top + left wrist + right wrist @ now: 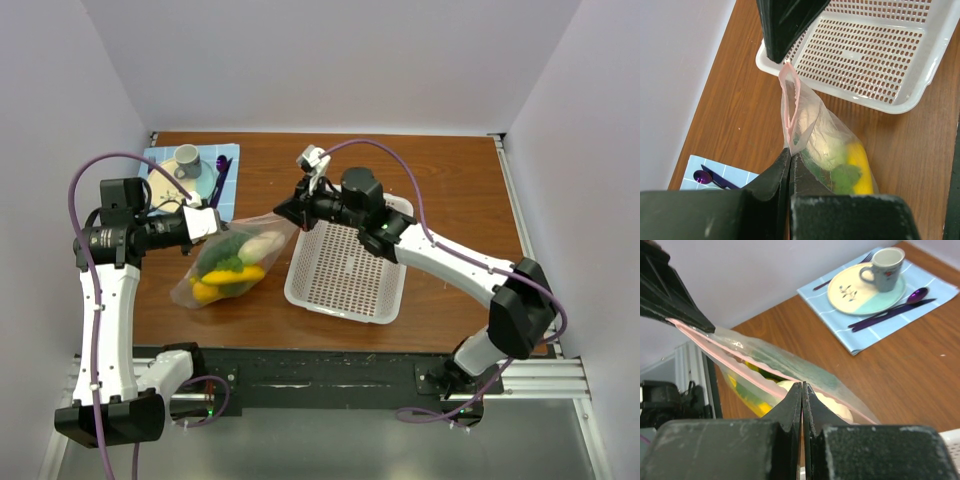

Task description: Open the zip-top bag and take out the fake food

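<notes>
- Two grippers share one zip-top bag (238, 262): the left gripper (205, 222) has its jaws pressed together on one end of the pinkish zipper edge. The right gripper (283, 213) pinches the same edge at the other end, jaws closed on the plastic.
- The bag hangs slanted between them over the wooden surface (450, 200), just left of the white mesh basket (345, 275). I cannot tell whether its bottom touches the wood.
- The fake food (230, 270) is inside the bag, with yellow, green and cream-white pieces bunched at the lower end.
- A blue placemat (160, 158) with a plate (200, 178), a mug (187, 156) and a purple spoon (222, 162) lies at the far left corner.
</notes>
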Available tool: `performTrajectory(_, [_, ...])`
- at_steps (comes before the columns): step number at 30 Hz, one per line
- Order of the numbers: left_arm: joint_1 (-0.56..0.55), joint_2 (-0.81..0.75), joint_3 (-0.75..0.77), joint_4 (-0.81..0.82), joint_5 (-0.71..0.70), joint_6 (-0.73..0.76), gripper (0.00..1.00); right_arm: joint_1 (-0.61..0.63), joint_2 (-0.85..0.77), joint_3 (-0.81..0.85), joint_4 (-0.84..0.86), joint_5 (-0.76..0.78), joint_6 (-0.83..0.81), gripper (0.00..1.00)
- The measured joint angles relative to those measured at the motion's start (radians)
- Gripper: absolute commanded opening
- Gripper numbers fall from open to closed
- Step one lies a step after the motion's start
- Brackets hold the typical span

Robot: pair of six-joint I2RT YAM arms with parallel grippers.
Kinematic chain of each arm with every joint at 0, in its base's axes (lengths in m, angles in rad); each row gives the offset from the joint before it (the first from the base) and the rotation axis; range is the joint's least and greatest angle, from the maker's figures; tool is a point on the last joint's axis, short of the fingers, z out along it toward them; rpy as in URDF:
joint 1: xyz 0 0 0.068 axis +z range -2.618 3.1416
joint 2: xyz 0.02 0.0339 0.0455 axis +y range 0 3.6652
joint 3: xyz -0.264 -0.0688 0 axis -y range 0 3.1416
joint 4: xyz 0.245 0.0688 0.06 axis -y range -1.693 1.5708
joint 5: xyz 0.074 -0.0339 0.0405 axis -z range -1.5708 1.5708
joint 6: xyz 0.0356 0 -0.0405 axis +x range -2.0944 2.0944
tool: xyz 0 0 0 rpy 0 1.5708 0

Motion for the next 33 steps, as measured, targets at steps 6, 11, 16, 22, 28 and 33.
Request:
performTrajectory(6, [0.000, 0.000, -0.003, 0.000, 0.001, 0.000, 0.00, 0.003, -0.042, -0.043, 0.051, 0.076, 0.016, 0.00])
performTrajectory(11, [0.000, 0.000, -0.003, 0.000, 0.001, 0.000, 0.00, 0.006, -0.045, -0.061, 0.067, 0.079, 0.042, 0.00])
performTrajectory(16, [0.000, -0.001, -0.003, 0.000, 0.001, 0.000, 0.00, 0.013, -0.045, -0.061, 0.090, 0.068, 0.076, 0.00])
performTrajectory(22, [0.000, -0.001, -0.003, 0.000, 0.001, 0.000, 0.00, 0.019, -0.013, -0.061, 0.113, 0.047, 0.110, 0.00])
performTrajectory(28, [0.000, -0.001, -0.003, 0.000, 0.001, 0.000, 0.00, 0.030, 0.027, -0.060, 0.116, 0.022, 0.133, 0.00])
performTrajectory(33, [0.000, -0.002, -0.004, 0.000, 0.001, 0.000, 0.00, 0.033, 0.033, -0.056, 0.116, 0.013, 0.140, 0.00])
